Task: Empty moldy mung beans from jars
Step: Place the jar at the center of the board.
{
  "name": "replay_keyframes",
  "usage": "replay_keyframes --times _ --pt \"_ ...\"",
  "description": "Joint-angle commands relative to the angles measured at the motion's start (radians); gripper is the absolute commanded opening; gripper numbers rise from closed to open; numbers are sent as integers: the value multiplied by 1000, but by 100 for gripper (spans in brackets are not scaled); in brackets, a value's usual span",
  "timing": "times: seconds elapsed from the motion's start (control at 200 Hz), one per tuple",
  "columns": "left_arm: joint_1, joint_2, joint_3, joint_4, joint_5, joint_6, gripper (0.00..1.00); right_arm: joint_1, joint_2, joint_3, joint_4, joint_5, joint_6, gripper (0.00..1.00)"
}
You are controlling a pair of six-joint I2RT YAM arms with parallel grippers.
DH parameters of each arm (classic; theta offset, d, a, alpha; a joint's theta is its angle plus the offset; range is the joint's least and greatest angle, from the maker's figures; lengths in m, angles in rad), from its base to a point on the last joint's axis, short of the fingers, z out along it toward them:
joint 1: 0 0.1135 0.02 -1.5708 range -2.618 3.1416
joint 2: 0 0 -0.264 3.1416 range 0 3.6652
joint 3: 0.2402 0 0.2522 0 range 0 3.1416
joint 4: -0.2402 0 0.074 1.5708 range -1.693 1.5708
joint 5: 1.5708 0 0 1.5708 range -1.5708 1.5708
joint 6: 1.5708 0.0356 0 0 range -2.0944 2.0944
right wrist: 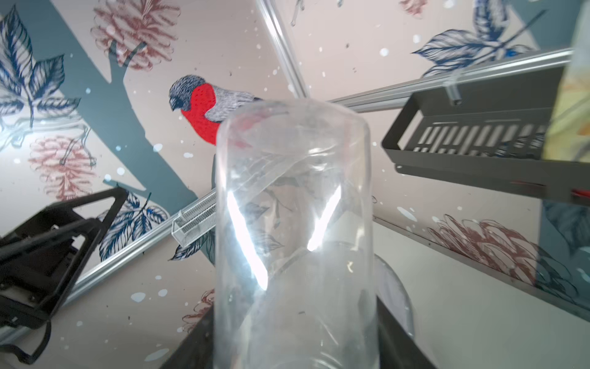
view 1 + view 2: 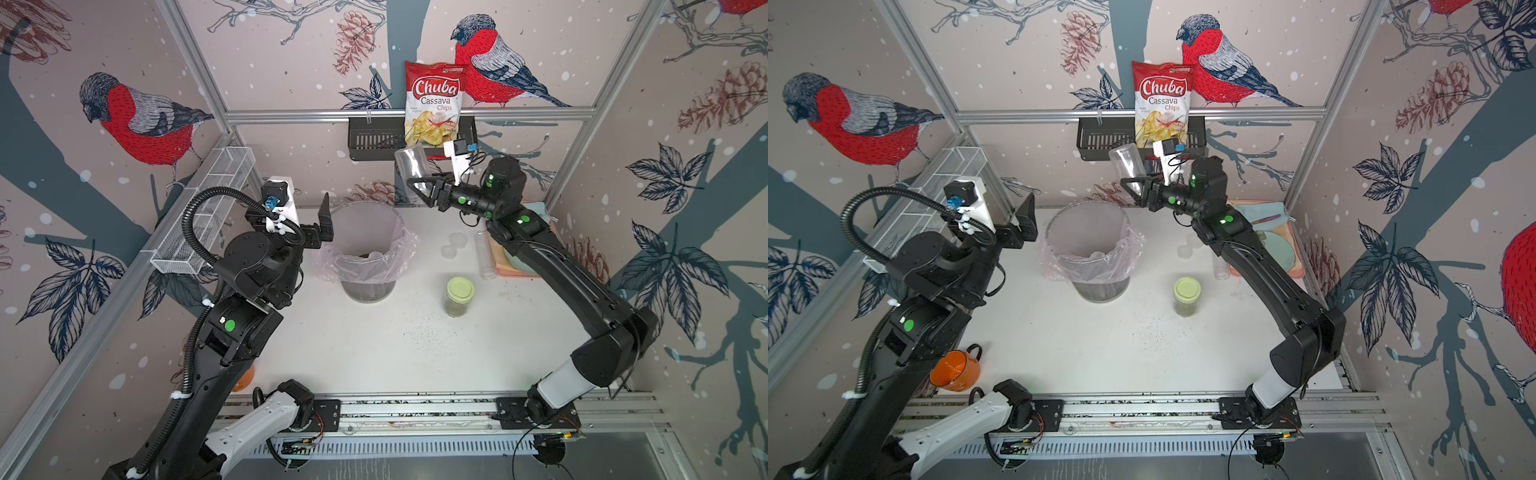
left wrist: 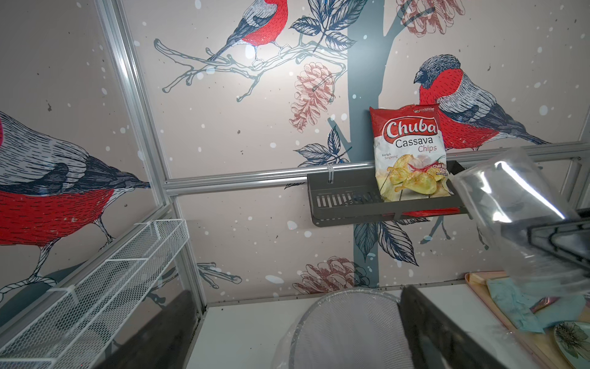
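We see a clear jar held tilted above the lined bin.
The right gripper [image 2: 424,185] is clamped on the clear jar [image 2: 410,163], which looks empty, at upper centre in both top views, just past the far rim of the bin [image 2: 368,286]. The left gripper [image 3: 298,292] hangs at the bin's left side, fingers wide apart. Mung beans [image 2: 457,308] fill the green-lidded jar [image 2: 459,291] standing right of centre on the table [image 2: 374,353]. The narrow tube [image 2: 484,255] lies further right.
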Motion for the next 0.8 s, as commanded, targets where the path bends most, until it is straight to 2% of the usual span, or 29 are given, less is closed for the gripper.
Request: replay_keyframes --times 0.0,0.16,0.27,0.43,0.57,0.795 --pt "-1 -11 -14 39 11 -10 97 -42 -44 -17 -57 15 19 48" --pt "0 -10 -47 64 20 4 97 -115 -68 -23 -208 123 -17 48" --pt "-1 -2 -61 69 26 11 97 -128 -57 -10 -315 220 -44 48" --pt "-1 1 -84 86 38 15 97 -154 27 75 -552 389 -100 48" --pt "0 2 -109 105 59 14 97 -162 100 131 -719 479 -134 48" --pt "-1 -1 -178 151 79 -2 97 -158 173 89 -865 673 -135 47"
